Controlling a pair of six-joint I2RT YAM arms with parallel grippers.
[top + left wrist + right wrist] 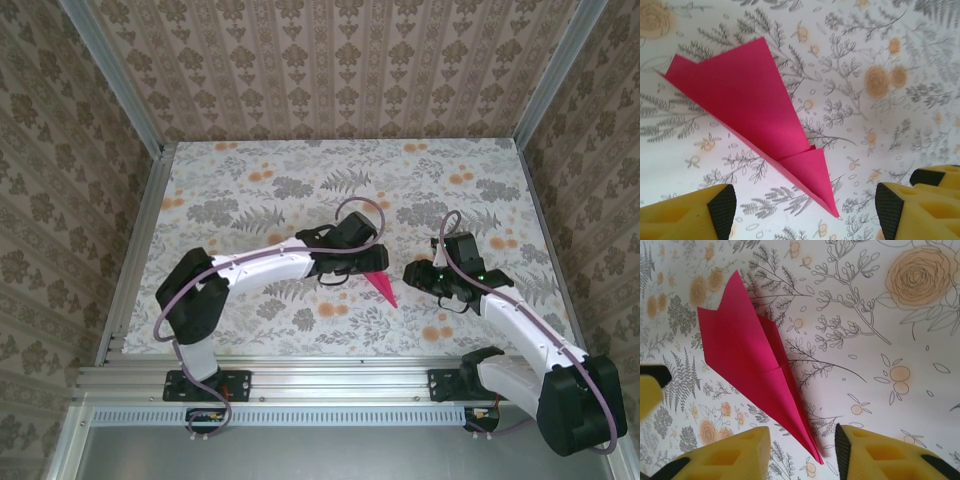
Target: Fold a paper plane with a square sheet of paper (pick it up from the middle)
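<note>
The plane (381, 288) lies on the table (250, 180) between the two tools, nose pointing near. The left tool (805, 205) stands wide open just beside it, holding nothing. The right tool (802, 445) is partly open, jaws raised to the right of the plane, not gripping

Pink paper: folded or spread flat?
Folded. The paper plane is a narrow pointed dart with layered flaps, lying on the table.
</note>
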